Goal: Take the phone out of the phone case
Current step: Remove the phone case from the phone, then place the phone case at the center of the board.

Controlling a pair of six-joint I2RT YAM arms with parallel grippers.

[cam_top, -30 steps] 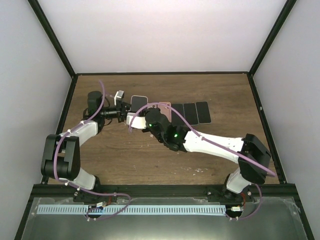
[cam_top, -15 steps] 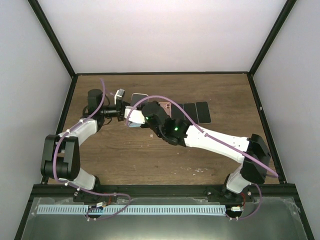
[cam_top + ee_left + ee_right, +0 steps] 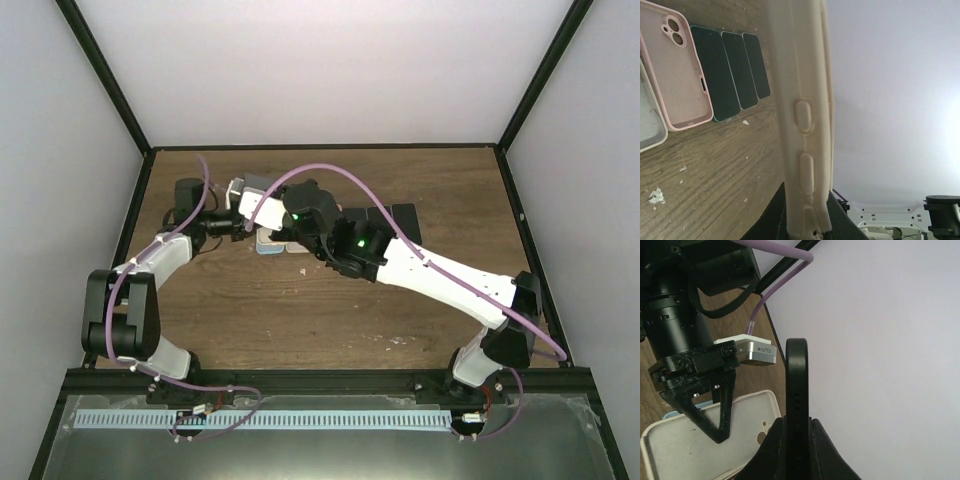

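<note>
We have the right gripper (image 3: 796, 427) clenched on the black phone (image 3: 796, 375), which it holds edge-up, clear above the cream case (image 3: 685, 445). The case shows us its bare inside and its camera hole, so we judge the phone is out: the main step looks done. The left gripper (image 3: 807, 225) is clamped on one side wall of that case, and in its wrist view the case stands on edge with its buttons towards us. From above, both tools meet near the far left of the table (image 3: 300, 310), over a pale blue thing (image 3: 266, 251) we cannot make out. A pink case (image 3: 682, 82) and three dark slabs (image 3: 735, 65) lie in a row nearby. What's left, we reckon, is to set the phone and case down apart and let go.
</note>
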